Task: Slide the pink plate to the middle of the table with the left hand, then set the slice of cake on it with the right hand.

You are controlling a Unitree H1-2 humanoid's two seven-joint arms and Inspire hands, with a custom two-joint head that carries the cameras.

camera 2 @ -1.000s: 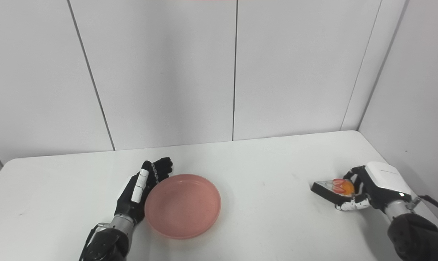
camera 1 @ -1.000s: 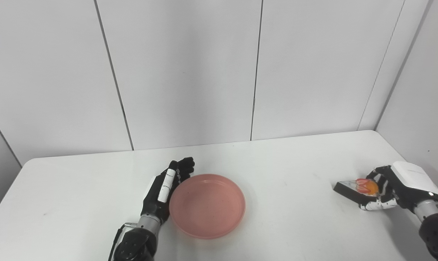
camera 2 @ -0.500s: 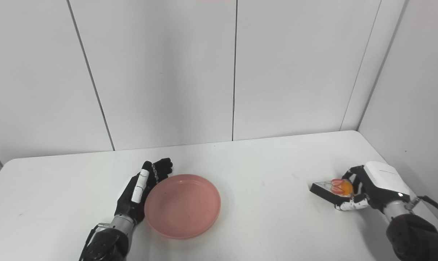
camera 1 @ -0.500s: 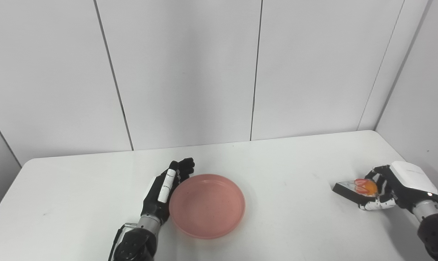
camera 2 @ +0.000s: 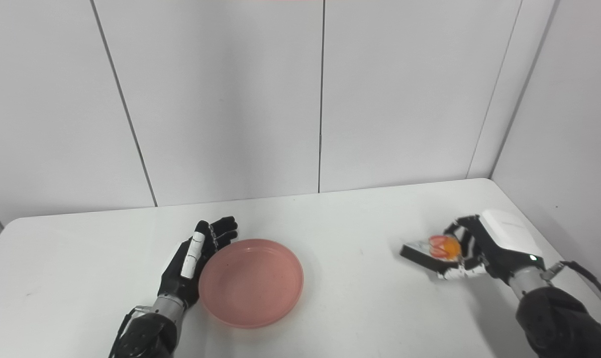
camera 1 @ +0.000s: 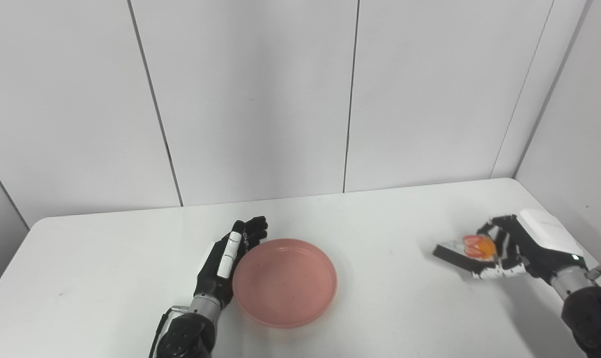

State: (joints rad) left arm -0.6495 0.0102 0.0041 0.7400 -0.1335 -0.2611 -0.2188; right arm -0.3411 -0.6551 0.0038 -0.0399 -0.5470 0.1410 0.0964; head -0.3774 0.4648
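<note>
Fingers (camera 1: 250, 229) of the left hand (camera 1: 225, 266): black, held straight and close together, gripping nothing, with one white-faced digit lying along the side nearest the pink plate (camera 1: 284, 282); the hand stands on edge with its palm side against the plate's left rim, touching or all but touching it. Pink plate: round, shallow, low raised rim, plain matte salmon-pink inside, nothing in it; lies flat on the white table (camera 1: 106, 258) near the table's middle, nearer the front edge than the back wall. Right hand (camera 1: 522, 244): black fingers with white tips and a white back cover, well to the right of the plate and slightly farther back; fingers curled around the slice of cake (camera 1: 467, 252), holding it. Slice of cake: a dark, nearly black wedge-shaped base with a pale top face, carrying a red and orange fruit-like topping at the end nearest the hand; its pointed end faces left, toward the plate. The slice appears raised a little off the table, a soft shadow lying beneath it, well apart from the plate. Behind the plate: bare table surface running to pale grey wall panels (camera 1: 250, 99) with thin dark vertical seams.
</note>
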